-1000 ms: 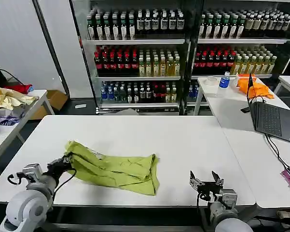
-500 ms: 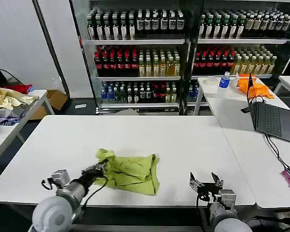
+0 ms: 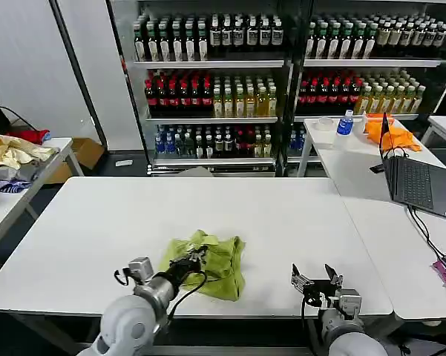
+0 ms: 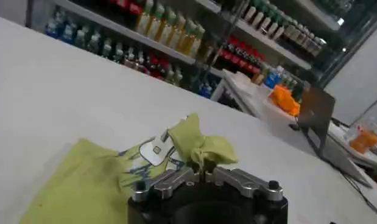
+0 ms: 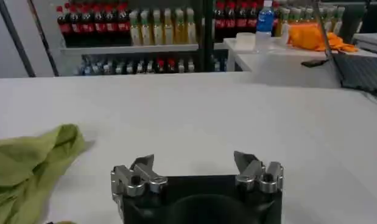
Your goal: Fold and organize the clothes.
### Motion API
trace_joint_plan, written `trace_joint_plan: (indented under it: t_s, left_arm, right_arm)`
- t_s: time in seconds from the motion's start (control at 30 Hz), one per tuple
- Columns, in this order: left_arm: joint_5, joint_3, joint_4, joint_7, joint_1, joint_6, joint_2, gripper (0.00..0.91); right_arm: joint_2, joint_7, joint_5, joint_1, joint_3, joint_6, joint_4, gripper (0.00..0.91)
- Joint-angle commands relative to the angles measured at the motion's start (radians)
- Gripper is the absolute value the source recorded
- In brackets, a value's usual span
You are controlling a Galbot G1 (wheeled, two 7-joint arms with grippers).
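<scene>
Step in hand: I judged this a later fold, with the shirt's left edge being carried across toward its right side.
T-shirt: the lime T-shirt (image 3: 211,265) lay bunched on the near middle of the white table (image 3: 282,215), its carried edge humped up over the rest; the white print showed in the left wrist view (image 4: 155,152).
Left gripper: the left gripper (image 3: 191,262) sat over the shirt's near-left part, its fingers closed on a pinch of fabric that stood up between them (image 4: 203,146).
Right gripper: the right gripper (image 3: 316,280) waited at the near edge of the table, right of the shirt and apart from it, fingers spread wide with nothing between them (image 5: 194,163).
Next move: as I read it, the held edge needed laying flat over the right side before letting go; the cloth looked crumpled, so some smoothing or squaring of the edges seemed called for.
Change from earlier: one second before, the shirt was a folded strip reaching toward the left with the left gripper at its far-left corner; since then the gripper had travelled right, dragging that corner, and the shirt had shrunk to a compact heap. The right gripper had not moved.
</scene>
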Motion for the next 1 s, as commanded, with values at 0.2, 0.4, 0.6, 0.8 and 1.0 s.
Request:
trace_joint_plan:
  t_s: [0.2, 0.4, 0.6, 0.8, 1.0]
  left_arm:
    - [0.113, 0.099, 0.087, 0.048, -0.083, -0.014, -0.032, 0.907]
    - [0.062, 0.080, 0.015, 0.104, -0.043, -0.034, -0.005, 0.907]
    - [-0.064, -0.021, -0.083, 0.117, 0.009, -0.032, 0.038, 0.907]
    - [-0.001, -0.141, -0.003, 0.084, 0.026, -0.032, 0.118, 0.907]
    - [0.040, -0.147, 0.111, 0.054, 0.044, -0.023, 0.119, 0.907]
  right_arm:
    - [0.003, 0.001, -0.002, 0.000, -0.004, -0.001, -0.001, 0.907]
    - [0.011, 0.001, -0.006, 0.004, -0.012, -0.001, -0.006, 0.907]
    - [0.015, 0.001, -0.006, 0.009, -0.013, -0.001, -0.006, 0.907]
    - [0.012, -0.001, -0.005, 0.005, -0.005, 0.000, -0.001, 0.907]
    - [0.018, 0.000, -0.006, 0.010, -0.008, 0.000, -0.003, 0.907]
